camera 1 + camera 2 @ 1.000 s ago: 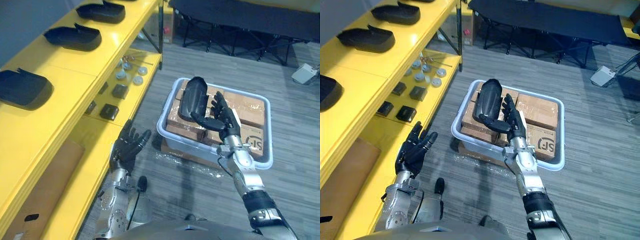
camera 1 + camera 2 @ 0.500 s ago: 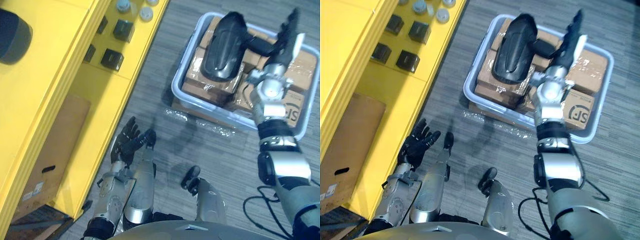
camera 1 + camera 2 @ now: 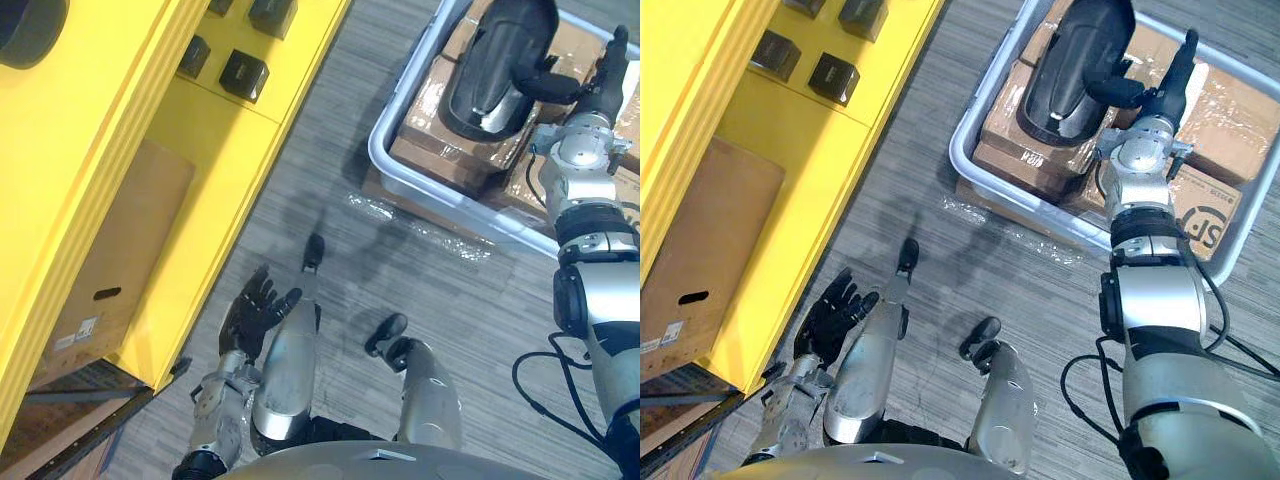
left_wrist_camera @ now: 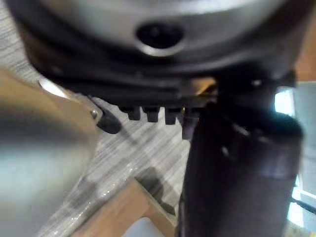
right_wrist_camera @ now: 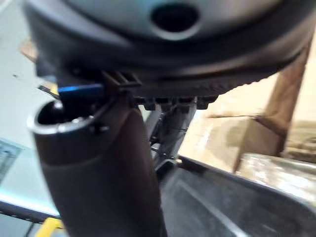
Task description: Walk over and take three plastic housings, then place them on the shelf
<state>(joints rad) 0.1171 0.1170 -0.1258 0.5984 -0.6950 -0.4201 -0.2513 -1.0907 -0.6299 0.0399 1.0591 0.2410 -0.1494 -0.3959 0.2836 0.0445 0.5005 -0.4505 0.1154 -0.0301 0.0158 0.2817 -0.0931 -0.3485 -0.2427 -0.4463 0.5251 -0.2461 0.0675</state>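
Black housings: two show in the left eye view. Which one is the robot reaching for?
The housing in the grey bin, beside the open right hand; the other housing lies alone on the yellow shelf.

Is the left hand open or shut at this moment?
Open. The left hand hangs low beside the shelf, its fingers spread and straight, holding nothing.

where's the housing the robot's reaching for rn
Upper right of the head views: the black housing is beside the open right hand, on the cardboard boxes in the grey bin on the floor.
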